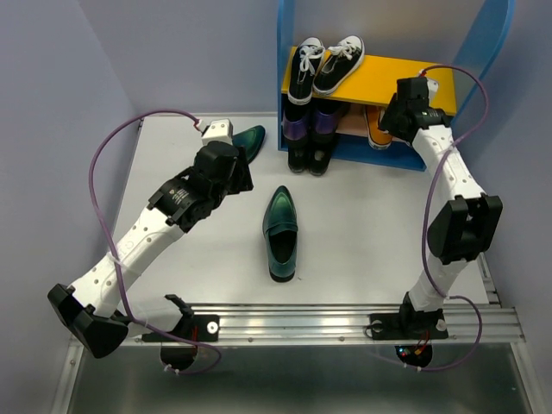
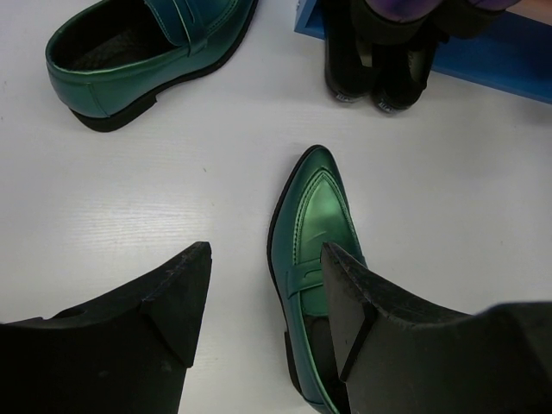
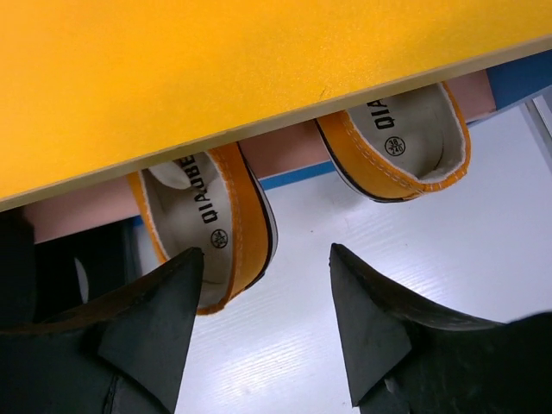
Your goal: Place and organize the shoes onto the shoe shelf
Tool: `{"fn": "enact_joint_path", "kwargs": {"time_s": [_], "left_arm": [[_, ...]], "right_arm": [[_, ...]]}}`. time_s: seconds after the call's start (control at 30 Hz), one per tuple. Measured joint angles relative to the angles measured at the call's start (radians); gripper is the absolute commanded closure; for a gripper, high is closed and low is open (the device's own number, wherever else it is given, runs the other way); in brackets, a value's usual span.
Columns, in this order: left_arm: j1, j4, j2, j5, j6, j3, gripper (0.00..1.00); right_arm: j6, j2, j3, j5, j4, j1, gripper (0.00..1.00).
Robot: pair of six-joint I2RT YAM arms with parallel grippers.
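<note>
One shiny dark green loafer (image 1: pixel 280 233) lies mid-table, toe toward the shoe shelf (image 1: pixel 392 78). The other green loafer (image 1: pixel 252 138) lies behind my left gripper (image 1: pixel 241 179), partly hidden. In the left wrist view the left gripper (image 2: pixel 267 259) is open above the table; the near loafer (image 2: pixel 315 220) runs under its right finger (image 2: pixel 362 310), and the other loafer (image 2: pixel 129 52) is at top left. My right gripper (image 1: pixel 390 121) is open and empty in front of the lower tier. In its wrist view (image 3: pixel 263 259) two orange sneakers (image 3: pixel 220 216) (image 3: pixel 405 147) stand heel-out under the yellow board (image 3: pixel 216 78).
Black sneakers with white laces (image 1: pixel 323 62) sit on the yellow board's left end. Below them black shoes with purple above (image 1: pixel 309 151) stick out of the lower tier's left front, also in the left wrist view (image 2: pixel 371 60). A metal rail (image 1: pixel 345 323) runs along the near edge.
</note>
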Motion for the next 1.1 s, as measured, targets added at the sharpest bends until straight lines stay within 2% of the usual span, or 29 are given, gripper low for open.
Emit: {"fn": "enact_joint_path", "kwargs": {"time_s": [0.2, 0.33, 0.4, 0.5, 0.6, 0.83, 1.1], "left_arm": [[0.000, 0.001, 0.002, 0.008, 0.000, 0.000, 0.35], [0.000, 0.008, 0.003, 0.011, 0.000, 0.000, 0.35], [0.000, 0.011, 0.004, 0.011, 0.000, 0.000, 0.35], [0.000, 0.015, 0.009, 0.012, 0.001, 0.000, 0.35], [0.000, 0.016, 0.018, 0.014, 0.001, 0.000, 0.35], [0.001, 0.023, 0.049, 0.031, 0.001, 0.000, 0.35], [0.001, 0.022, 0.053, 0.032, 0.000, 0.000, 0.35]], "right_arm": [[-0.009, -0.084, -0.080, -0.048, 0.062, 0.000, 0.33], [-0.039, -0.176, -0.203, -0.145, 0.111, 0.000, 0.34], [-0.057, -0.212, -0.248, -0.179, 0.119, 0.000, 0.37], [-0.090, -0.255, -0.296, -0.225, 0.122, 0.000, 0.46], [-0.117, -0.272, -0.337, -0.257, 0.126, 0.000, 0.48], [-0.140, -0.232, -0.368, -0.283, 0.127, 0.000, 0.51], [-0.115, -0.077, -0.299, -0.266, 0.154, 0.000, 0.55]]}}
